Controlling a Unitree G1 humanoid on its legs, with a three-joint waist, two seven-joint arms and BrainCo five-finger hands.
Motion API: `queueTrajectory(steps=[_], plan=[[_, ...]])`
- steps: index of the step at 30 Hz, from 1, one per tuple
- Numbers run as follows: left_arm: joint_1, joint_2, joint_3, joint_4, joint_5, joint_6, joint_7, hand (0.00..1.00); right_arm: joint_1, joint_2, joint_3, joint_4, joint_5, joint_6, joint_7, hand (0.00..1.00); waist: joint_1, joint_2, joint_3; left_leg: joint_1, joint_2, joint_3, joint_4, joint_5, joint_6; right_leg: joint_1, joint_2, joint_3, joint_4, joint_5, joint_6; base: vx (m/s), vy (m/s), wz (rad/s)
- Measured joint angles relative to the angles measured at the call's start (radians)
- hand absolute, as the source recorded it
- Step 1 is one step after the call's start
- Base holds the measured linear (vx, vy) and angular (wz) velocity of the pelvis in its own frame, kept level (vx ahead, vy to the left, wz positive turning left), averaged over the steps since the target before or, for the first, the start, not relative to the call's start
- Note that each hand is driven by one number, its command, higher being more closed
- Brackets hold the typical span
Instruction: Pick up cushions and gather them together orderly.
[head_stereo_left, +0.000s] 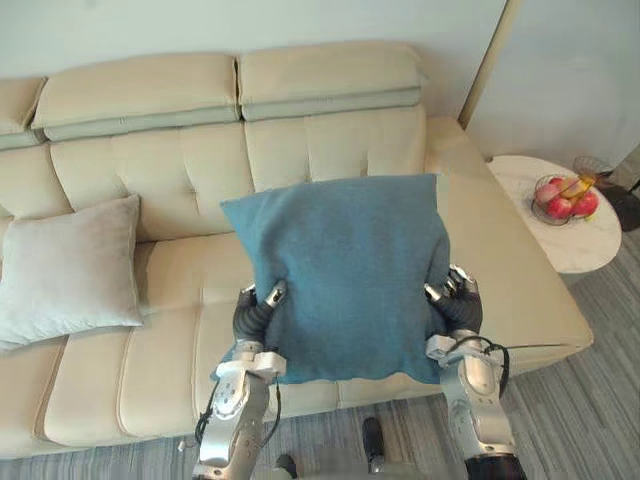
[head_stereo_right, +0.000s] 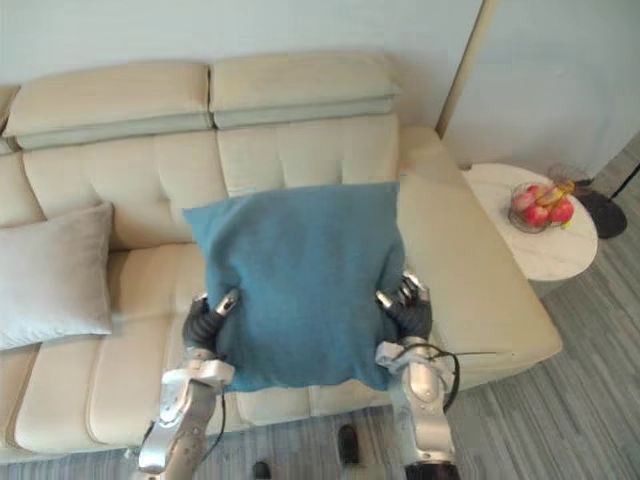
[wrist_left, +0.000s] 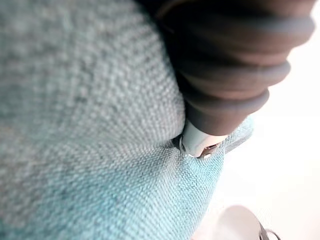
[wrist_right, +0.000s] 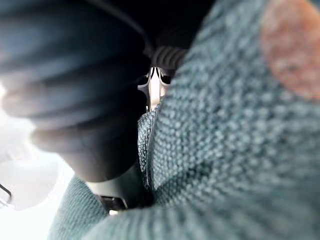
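- We see a cream sofa (head_stereo_left: 330, 150) along the wall.
- The blue cushion (head_stereo_left: 345, 270) is held upright in front of the sofa's seat, between both hands.
- A grey cushion (head_stereo_left: 70, 270) leans on the backrest, well to the left.
- A round white side table (head_stereo_left: 575, 255) stands beside the sofa's right end.
- On it, a glass bowl (head_stereo_left: 541, 213) holds red and yellow fruit (head_stereo_left: 560, 206).
- The left hand (head_stereo_left: 255, 308) and right hand (head_stereo_left: 458, 302) clasp the blue cushion's lower sides, fingers curled on the fabric.
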Motion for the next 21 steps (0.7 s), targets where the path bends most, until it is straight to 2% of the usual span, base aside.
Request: queueTrajectory(steps=[3,6,8,9,11,14,15,16,17,21], plan=[[-0.064,-0.001,0.025,-0.043,0.019,-0.006,0.05,1.0,-0.088,0.002,0.009,-0.012,-0.022,0.0,-0.03,1.0,0.019,-0.003,0.024,-0.073,-0.001,-0.008,0.023,0.01,0.0,-0.057,-0.007,-0.014,0.0,0.016,-0.002,-0.12,-0.016,0.15],[-0.159,-0.001,0.044,-0.104,0.057,-0.037,0.111,1.0,-0.216,0.005,0.01,-0.022,-0.056,0.0,-0.074,1.0,0.04,0.0,0.059,-0.166,0.014,-0.012,0.074,0.009,0.0,-0.138,-0.005,-0.024,0.032,0.021,-0.006,-0.13,-0.042,0.08],[-0.32,0.011,0.076,-0.1,0.08,-0.047,0.178,1.0,-0.365,-0.002,0.003,-0.018,-0.08,-0.001,-0.119,1.0,0.054,0.001,0.065,-0.257,0.019,-0.013,0.099,0.015,-0.01,-0.235,-0.005,-0.028,0.072,0.02,-0.011,-0.15,-0.051,0.04],[-0.353,0.016,0.081,-0.095,0.083,-0.048,0.189,1.0,-0.396,-0.002,-0.001,-0.012,-0.081,-0.002,-0.128,1.0,0.055,0.001,0.068,-0.268,0.019,-0.014,0.099,0.019,-0.014,-0.247,-0.006,-0.029,0.077,0.02,-0.011,-0.09,-0.04,0.09],[-0.586,0.077,0.088,0.026,0.118,-0.093,0.262,1.0,-0.599,-0.037,-0.029,0.067,-0.109,-0.007,-0.185,1.0,0.062,-0.002,0.102,-0.313,0.015,-0.022,0.084,0.055,-0.017,-0.302,-0.01,-0.032,0.086,0.036,-0.021,-0.1,-0.067,0.12],[-0.841,0.162,0.09,0.195,0.118,-0.112,0.315,1.0,-0.831,-0.099,-0.05,0.209,-0.118,-0.016,-0.234,1.0,0.061,-0.004,0.144,-0.359,0.004,-0.029,0.043,0.1,-0.019,-0.357,-0.017,-0.034,0.071,0.066,-0.024,-0.07,-0.049,0.14],[-0.989,0.195,0.09,0.303,0.118,-0.112,0.34,1.0,-0.964,-0.139,-0.061,0.304,-0.121,-0.014,-0.255,1.0,0.059,-0.004,0.179,-0.381,-0.006,-0.035,0.01,0.131,-0.021,-0.376,-0.023,-0.035,0.038,0.095,-0.024,-0.06,-0.022,0.18],[-1.035,0.206,0.09,0.336,0.119,-0.112,0.349,1.0,-1.006,-0.151,-0.065,0.332,-0.124,-0.013,-0.265,1.0,0.057,-0.004,0.191,-0.391,-0.008,-0.037,-0.001,0.14,-0.022,-0.384,-0.025,-0.037,0.025,0.106,-0.022,-0.09,-0.013,0.27],[-1.168,0.22,0.115,0.442,0.131,-0.111,0.369,1.0,-1.131,-0.175,-0.083,0.42,-0.145,-0.01,-0.293,1.0,0.048,-0.003,0.219,-0.433,-0.014,-0.049,-0.024,0.166,-0.024,-0.422,-0.028,-0.042,0.002,0.134,-0.026,-0.05,0.0,0.2],[-1.358,0.231,0.161,0.633,0.138,-0.1,0.388,1.0,-1.312,-0.195,-0.084,0.54,-0.173,0.016,-0.351,1.0,0.03,-0.002,0.259,-0.512,-0.015,-0.052,-0.051,0.195,-0.027,-0.511,-0.028,-0.044,0.002,0.15,-0.022,-0.06,0.018,0.13]])
